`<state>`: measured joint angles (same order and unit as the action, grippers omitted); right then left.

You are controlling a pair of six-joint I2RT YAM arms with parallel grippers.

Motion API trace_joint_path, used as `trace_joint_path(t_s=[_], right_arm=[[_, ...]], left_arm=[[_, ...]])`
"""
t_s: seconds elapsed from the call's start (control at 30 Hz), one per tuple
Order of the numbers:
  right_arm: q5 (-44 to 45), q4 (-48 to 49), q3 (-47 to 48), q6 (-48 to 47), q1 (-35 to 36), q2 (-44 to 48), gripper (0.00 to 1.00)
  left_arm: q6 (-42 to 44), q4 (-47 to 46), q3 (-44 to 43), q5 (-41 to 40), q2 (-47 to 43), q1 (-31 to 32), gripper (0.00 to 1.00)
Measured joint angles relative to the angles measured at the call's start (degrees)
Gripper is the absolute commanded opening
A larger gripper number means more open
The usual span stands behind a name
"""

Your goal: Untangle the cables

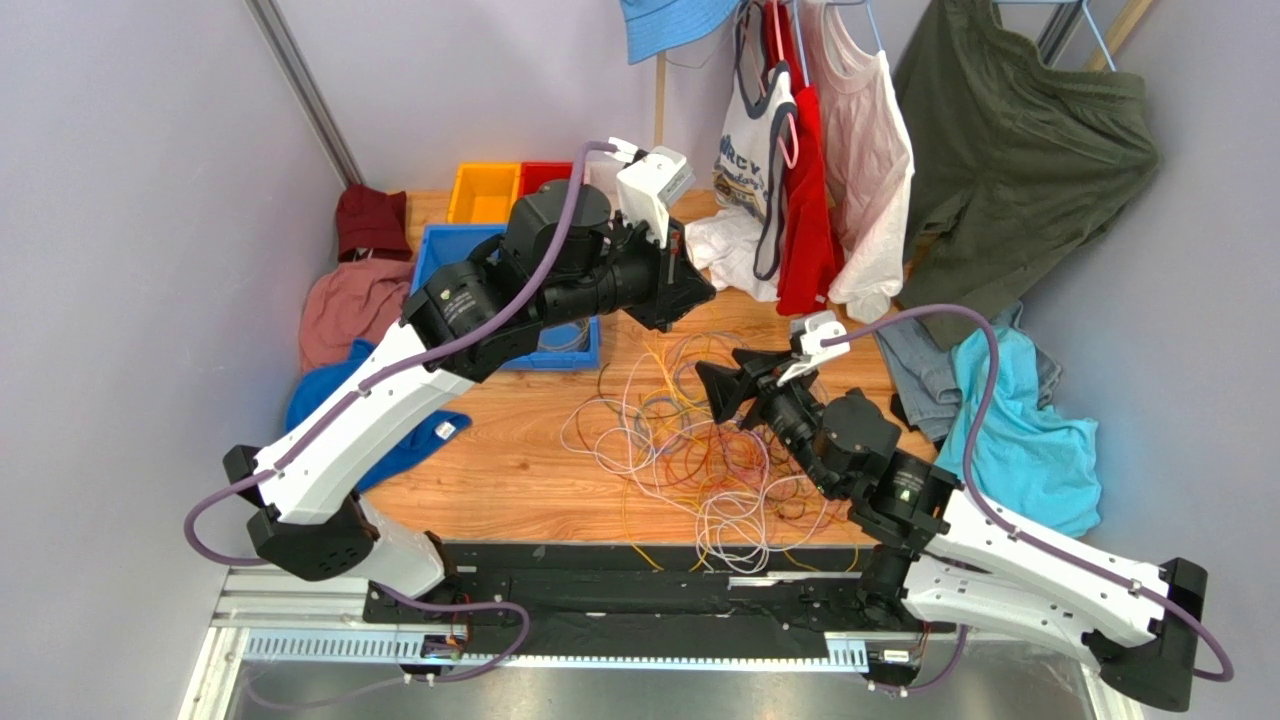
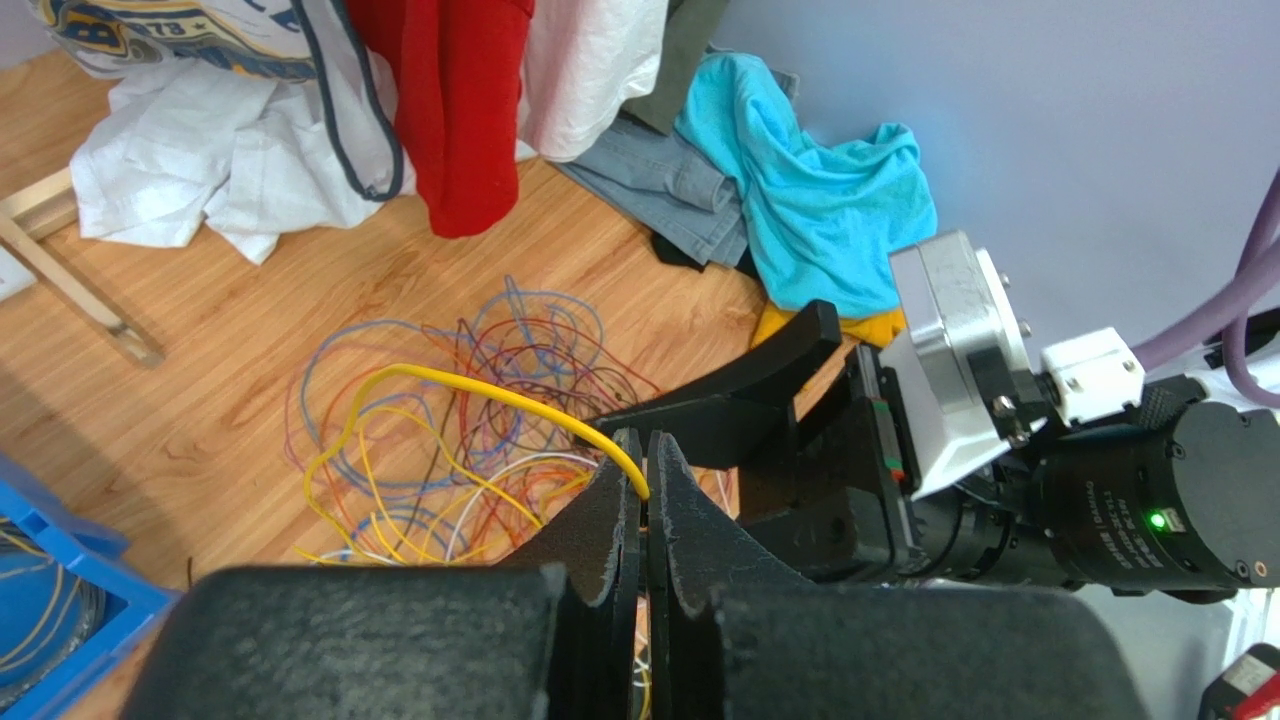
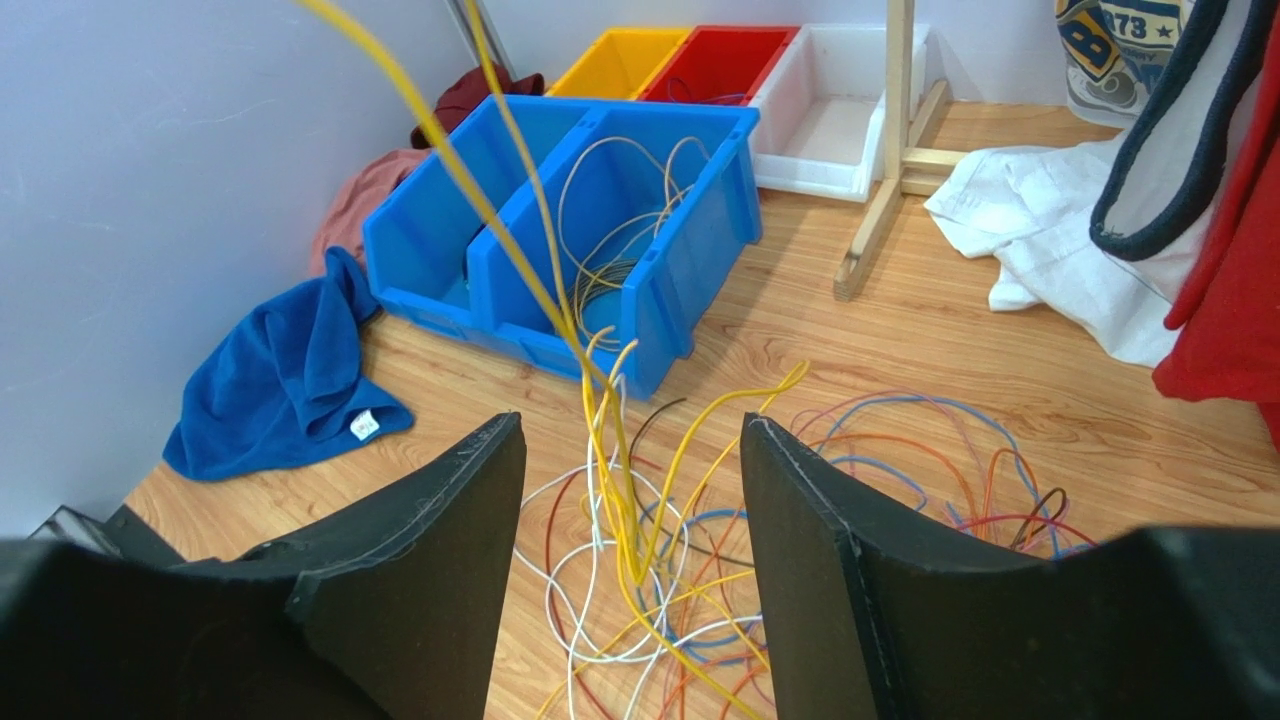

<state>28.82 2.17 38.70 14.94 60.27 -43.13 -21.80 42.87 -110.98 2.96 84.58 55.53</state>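
Observation:
The cables (image 1: 691, 450) lie in a loose tangle of yellow, orange, white, blue and red strands on the wooden table. My left gripper (image 1: 679, 288) hangs above the pile's far side. In the left wrist view its jaws (image 2: 646, 468) are shut on a yellow cable (image 2: 451, 383) that arcs up from the tangle (image 2: 451, 450). My right gripper (image 1: 724, 383) is just beside it and stands open. In the right wrist view, yellow strands (image 3: 613, 450) rise steeply between its spread fingers (image 3: 631, 428) without touching either pad.
A blue bin (image 3: 706, 225) holding a few cables stands at the back left, with yellow (image 1: 484, 192), red (image 1: 544, 174) and white (image 3: 834, 120) bins behind it. Hanging clothes (image 1: 812, 165) crowd the back right. A blue towel (image 3: 286, 375) lies left, a turquoise cloth (image 1: 1037, 420) right.

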Motion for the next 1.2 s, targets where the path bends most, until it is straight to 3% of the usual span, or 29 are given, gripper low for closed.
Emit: trace_joint_path(t_s=[0.07,0.17,0.2,0.3,0.4,0.43,0.47,0.5,0.53,0.6,0.87,1.2], right_arm=[[-0.04,0.98,0.76,0.04,-0.7,-1.73,0.56],[-0.37,2.86,1.44,0.17,-1.36,-4.24,0.45],[-0.5,3.37,1.64,0.26,-1.51,-4.98,0.31],[-1.27,4.28,2.34,0.5,-1.88,-7.52,0.0],[-1.38,3.98,2.97,1.4,-1.92,-8.66,0.0],[-1.25,3.65,3.19,1.55,-1.97,-8.59,0.0],[-0.98,2.78,3.61,1.68,-1.99,-8.28,0.0],[-0.68,1.81,4.15,1.68,-1.99,-7.91,0.0],[-0.31,-0.68,5.53,1.55,-2.08,-7.26,0.0],[0.44,-4.85,9.07,0.94,-2.25,-5.77,0.0],[3.72,-18.86,32.35,-4.11,-2.34,-1.77,0.0],[3.54,-26.62,46.1,-8.0,-2.34,-2.45,0.0]], left_arm=[[-0.04,-0.31,0.96,0.04,-0.74,0.0,0.0],[-0.17,-0.48,2.05,0.02,-1.73,0.0,0.0],[-0.17,-0.55,2.36,0.02,-2.05,0.0,0.0],[-0.15,-0.87,3.58,-0.02,-3.17,0.0,0.0],[-0.11,-1.27,5.38,-1.03,-4.48,0.0,0.01],[-0.11,-1.38,6.36,-2.29,-5.18,0.0,0.07],[-0.11,-1.86,7.87,-3.98,-6.16,0.0,0.32],[-0.04,-2.19,9.35,-5.51,-7.23,0.0,0.43],[-0.46,-2.49,11.87,-7.8,-8.92,-0.26,0.68],[-1.73,-3.76,17.38,-10.75,-12.7,-1.51,0.99],[-9.16,-10.19,43.89,-16.81,-29.05,-7.74,0.99],[-15.02,-25.24,66.12,-12.28,-37.31,-8.0,0.99]])
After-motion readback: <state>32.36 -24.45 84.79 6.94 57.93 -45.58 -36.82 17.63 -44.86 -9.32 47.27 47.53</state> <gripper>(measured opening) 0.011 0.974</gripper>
